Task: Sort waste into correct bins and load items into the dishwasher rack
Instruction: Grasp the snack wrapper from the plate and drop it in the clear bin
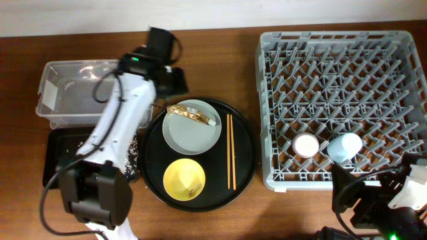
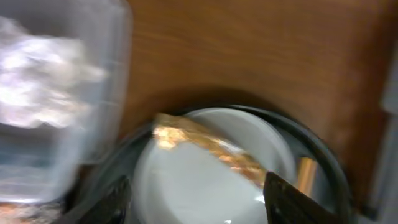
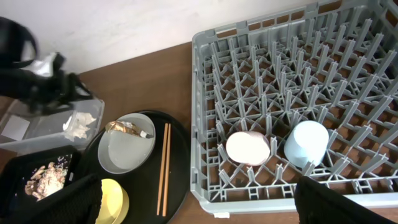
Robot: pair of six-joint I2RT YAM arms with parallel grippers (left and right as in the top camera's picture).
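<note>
My left gripper [image 1: 176,87] is open and empty, moving well above the far edge of the grey-green plate [image 1: 192,130]. The golden-brown wrapper [image 1: 193,115] lies on that plate and shows between my fingers in the left wrist view [image 2: 205,146]. The white napkin [image 3: 78,124] lies in the clear tub [image 1: 67,93]. Food scraps [image 3: 46,177] lie in the flat black tray [image 1: 57,153]. The yellow bowl [image 1: 184,179] and chopsticks [image 1: 231,150] rest on the round black tray [image 1: 150,180]. The pink cup [image 1: 306,145] and blue cup [image 1: 344,147] stand in the rack [image 1: 343,67]. My right gripper [image 3: 199,211] is open and empty by the rack's near edge.
The left arm [image 1: 120,127] reaches over the flat black tray and the tub's right end. The round black tray lies between the bins and the rack. Bare wooden table [image 1: 220,67] shows behind the round tray.
</note>
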